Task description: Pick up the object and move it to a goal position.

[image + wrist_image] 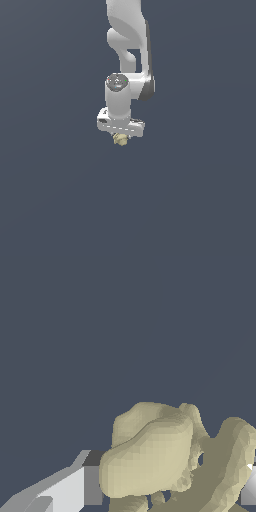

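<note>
The object (120, 139) is a small pale yellow-beige knobbly lump, sitting directly under the white hand of the arm in the exterior view. It hides the fingers there. In the wrist view the object (150, 456) fills the space between the two fingers. One light grey fingertip (75, 488) presses against one side and the other fingertip (248, 490) touches the opposite side at the picture's edge. My gripper (120, 136) (165, 491) is shut on the object. The frames do not show whether the lump rests on the surface or hangs above it.
A plain dark blue-grey surface (200, 200) surrounds the arm on all sides. The white arm (127, 45) rises straight up behind the hand. No goal marker shows.
</note>
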Controlling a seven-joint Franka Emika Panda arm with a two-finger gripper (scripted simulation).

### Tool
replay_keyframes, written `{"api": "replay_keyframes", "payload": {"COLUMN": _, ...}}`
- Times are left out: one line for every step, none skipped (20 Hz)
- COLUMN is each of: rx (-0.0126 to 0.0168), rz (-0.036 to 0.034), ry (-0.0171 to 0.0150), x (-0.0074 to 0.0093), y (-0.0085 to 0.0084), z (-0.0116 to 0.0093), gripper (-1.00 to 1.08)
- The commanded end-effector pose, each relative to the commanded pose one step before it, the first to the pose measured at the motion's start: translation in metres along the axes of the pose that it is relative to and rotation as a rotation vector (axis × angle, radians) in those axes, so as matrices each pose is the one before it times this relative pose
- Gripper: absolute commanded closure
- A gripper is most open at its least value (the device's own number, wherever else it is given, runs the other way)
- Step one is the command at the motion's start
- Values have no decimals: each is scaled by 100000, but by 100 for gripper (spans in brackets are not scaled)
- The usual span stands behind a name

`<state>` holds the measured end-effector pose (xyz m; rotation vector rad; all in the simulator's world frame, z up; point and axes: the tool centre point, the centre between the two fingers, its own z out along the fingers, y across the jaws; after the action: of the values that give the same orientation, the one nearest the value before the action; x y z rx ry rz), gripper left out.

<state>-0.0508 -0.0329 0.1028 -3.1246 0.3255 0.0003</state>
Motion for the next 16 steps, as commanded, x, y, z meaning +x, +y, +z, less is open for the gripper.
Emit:
{"api": "replay_keyframes", "payload": {"rx": 17, "rz": -48, "ry": 67, "x": -1611, "y": -1131, "z": -1565, "gripper": 108}}
{"api": "replay_keyframes", "payload": {"rx": 0, "rz": 0, "ry": 0, "x": -639, "y": -450, "z": -631, "gripper": 108}}
{"api": "replay_keyframes", "payload": {"rx": 0, "rz": 0, "ry": 0, "x": -627, "y": -445, "z": -624, "gripper": 108}}
{"api": "replay_keyframes", "payload": {"rx": -46, "rz": -16, "ry": -6, "x": -605, "y": -448, "z": -600, "gripper": 108}}
{"api": "replay_keyframes", "payload": {"rx": 0, "rz": 0, "ry": 0, "x": -580, "y": -420, "z": -589, "gripper": 108}}
{"api": "replay_keyframes", "payload": {"rx": 0, "rz": 0, "ry": 0, "x": -552, "y": -401, "z": -564, "gripper": 108}}
{"api": "replay_keyframes", "payload": {"rx": -69, "rz": -8, "ry": 4, "x": -523, "y": -392, "z": -528, "gripper": 108}}
{"api": "replay_keyframes", "payload": {"rx": 0, "rz": 0, "ry": 0, "x": -489, "y": -355, "z": -503, "gripper": 108}}
{"api": "replay_keyframes", "payload": {"rx": 0, "rz": 0, "ry": 0, "x": -456, "y": -337, "z": -476, "gripper": 108}}
{"api": "replay_keyframes", "payload": {"rx": -48, "rz": 4, "ry": 8, "x": -423, "y": -327, "z": -448, "gripper": 108}}
{"api": "replay_keyframes", "payload": {"rx": 0, "rz": 0, "ry": 0, "x": -388, "y": -304, "z": -422, "gripper": 108}}
{"api": "replay_keyframes", "payload": {"rx": 0, "rz": 0, "ry": 0, "x": -357, "y": -287, "z": -395, "gripper": 108}}
{"api": "replay_keyframes", "payload": {"rx": 0, "rz": 0, "ry": 0, "x": -327, "y": -266, "z": -365, "gripper": 108}}
{"api": "replay_keyframes", "payload": {"rx": 0, "rz": 0, "ry": 0, "x": -297, "y": -242, "z": -333, "gripper": 108}}
{"api": "replay_keyframes", "payload": {"rx": 0, "rz": 0, "ry": 0, "x": -266, "y": -216, "z": -298, "gripper": 108}}
{"api": "replay_keyframes", "payload": {"rx": 0, "rz": 0, "ry": 0, "x": -234, "y": -191, "z": -263, "gripper": 108}}
